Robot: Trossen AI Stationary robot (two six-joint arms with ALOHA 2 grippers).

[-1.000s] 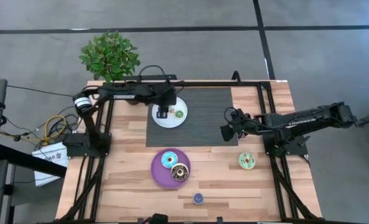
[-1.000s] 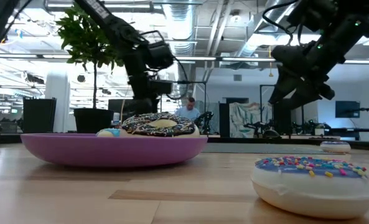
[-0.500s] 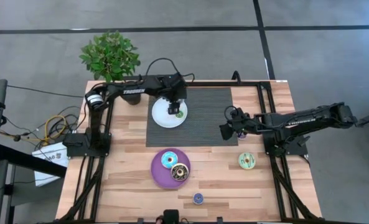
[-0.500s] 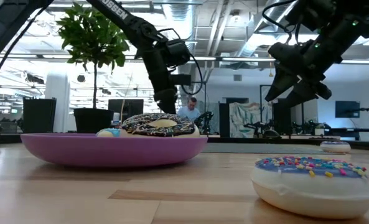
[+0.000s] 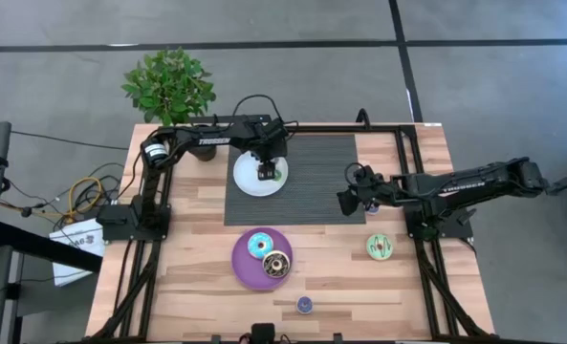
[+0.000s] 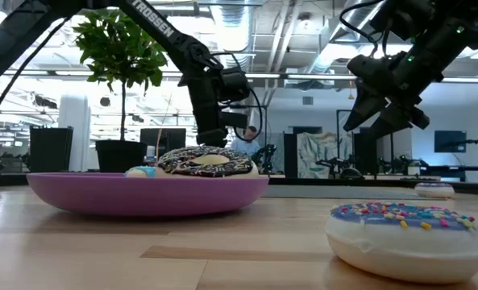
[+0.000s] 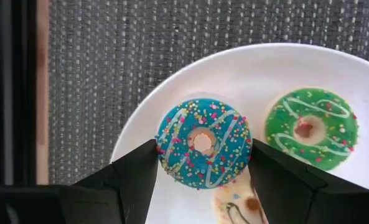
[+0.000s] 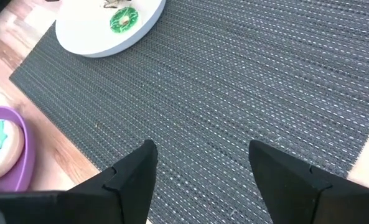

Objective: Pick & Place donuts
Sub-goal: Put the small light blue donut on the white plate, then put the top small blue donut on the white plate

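Blue mini donut flat, hole upward

Table setting and surroundings

A white plate sat on a dark mat; a purple plate lay nearer, a potted plant behind.

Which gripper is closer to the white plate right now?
Left. The left gripper hangs directly over the white plate, fingers either side of a blue mini donut. The right gripper hovers open over the grey mat, well off the plate.
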